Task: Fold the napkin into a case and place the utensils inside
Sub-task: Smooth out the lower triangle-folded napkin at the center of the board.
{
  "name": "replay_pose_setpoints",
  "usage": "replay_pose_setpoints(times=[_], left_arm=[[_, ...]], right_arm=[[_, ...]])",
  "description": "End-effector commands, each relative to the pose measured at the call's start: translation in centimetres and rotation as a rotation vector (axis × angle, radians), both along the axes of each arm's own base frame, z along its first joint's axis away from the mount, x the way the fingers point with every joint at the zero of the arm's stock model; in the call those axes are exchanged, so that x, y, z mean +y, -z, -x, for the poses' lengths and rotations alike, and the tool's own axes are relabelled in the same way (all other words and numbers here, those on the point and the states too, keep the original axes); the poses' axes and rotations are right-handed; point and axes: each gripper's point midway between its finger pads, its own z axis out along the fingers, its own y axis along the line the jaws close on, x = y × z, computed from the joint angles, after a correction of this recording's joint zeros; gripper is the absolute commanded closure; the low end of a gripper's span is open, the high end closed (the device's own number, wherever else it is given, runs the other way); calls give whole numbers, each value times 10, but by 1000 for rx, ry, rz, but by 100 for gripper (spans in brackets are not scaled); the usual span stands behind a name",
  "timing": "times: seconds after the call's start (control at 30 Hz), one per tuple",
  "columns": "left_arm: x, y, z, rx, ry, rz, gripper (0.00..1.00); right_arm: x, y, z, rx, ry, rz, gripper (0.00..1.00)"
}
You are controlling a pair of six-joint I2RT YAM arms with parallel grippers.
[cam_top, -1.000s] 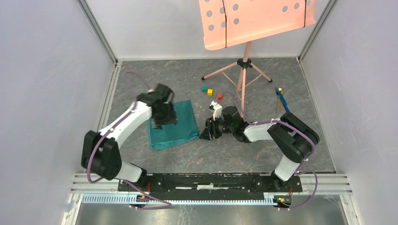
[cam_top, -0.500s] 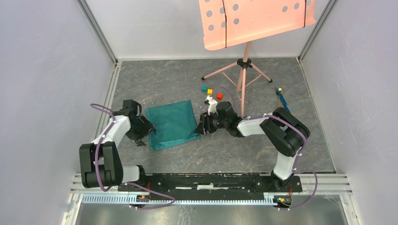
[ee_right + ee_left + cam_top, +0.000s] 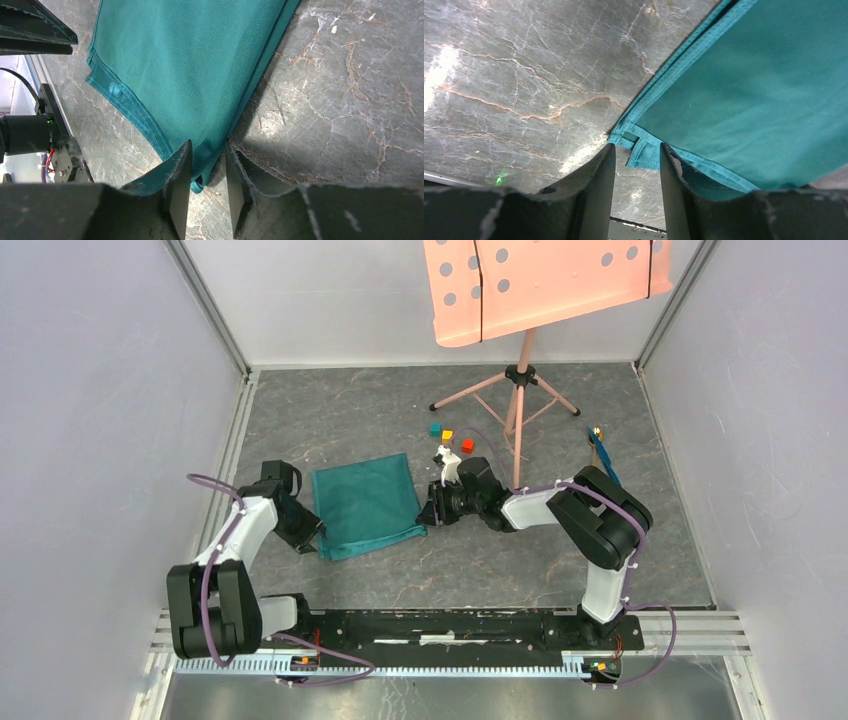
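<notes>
Teal napkin [image 3: 367, 502] lies flat on the table [image 3: 500, 570] between the two sets of jaws. It is folded in layers but not yet a slim case. The utensils [image 3: 601, 452] lie well beyond the right jaws, untouched.

Left wrist: left jaws spread, a napkin corner just between their tips, ungripped.

Right wrist: right jaws narrow around another corner; I cannot tell if they pinch it.
</notes>
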Motion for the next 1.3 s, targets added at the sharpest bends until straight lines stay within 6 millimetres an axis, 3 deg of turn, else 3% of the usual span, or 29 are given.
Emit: replay_pose_setpoints(times=[0.0,0.27,0.37,0.5,0.8,0.83,0.9,0.97,1.27], left_arm=[[-8,9,-3,37,-12,47,56],[-7,15,1,46,-32,42,58],[-6,18,2,48,-43,34,58],[-10,24,-3,42,-31,59,71],[-10,36,2,71,-33,56,72],[-10,35,1,66,-29,59,76],[-11,34,1,59,-23,63,90],[-11,29,0,46,-24,57,96],[-18,4,8,5,-3,61,98]], right_arm=[[3,-5,-5,-45,-4,0,67],[-1,-3,-5,-63,-10,20,83],[0,-5,-6,-69,-12,19,85],[0,-5,-6,-71,-13,17,88],[1,-5,-6,-69,-18,14,91],[2,-5,-6,-69,-19,13,91],[2,-5,-6,-68,-20,13,92],[2,-4,-6,-65,-21,13,92],[2,-5,-6,-71,-24,11,93]])
